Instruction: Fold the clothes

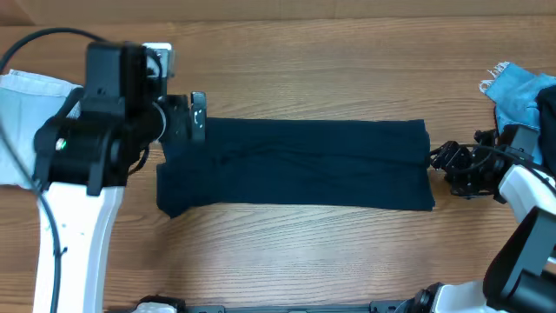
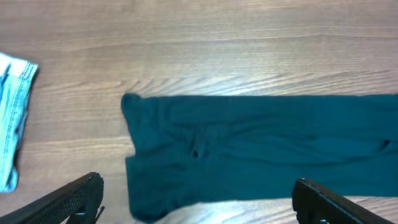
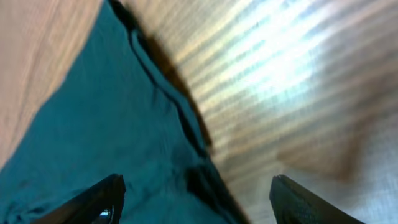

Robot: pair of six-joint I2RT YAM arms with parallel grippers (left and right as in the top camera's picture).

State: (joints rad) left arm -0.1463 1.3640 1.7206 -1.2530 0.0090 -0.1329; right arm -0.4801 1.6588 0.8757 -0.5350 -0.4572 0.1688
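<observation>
The clothes are chiefly a dark navy garment (image 1: 295, 165), lying flat in a long folded band across the middle of the table. My left gripper (image 1: 197, 117) hovers over its far left corner. In the left wrist view the garment (image 2: 261, 149) spreads below the open left gripper (image 2: 198, 182), whose jaws hold nothing. My right gripper (image 1: 440, 160) sits at the garment's right end. In the right wrist view the right gripper (image 3: 198, 180) is open above the garment's (image 3: 93, 124) folded edge, with nothing held.
A pale blue denim piece (image 1: 26, 104) lies at the table's left edge, also seen in the left wrist view as the pale piece (image 2: 12, 124). A brighter blue piece (image 1: 521, 91) rests at the far right. The wooden table (image 1: 304, 252) surrounds the garment.
</observation>
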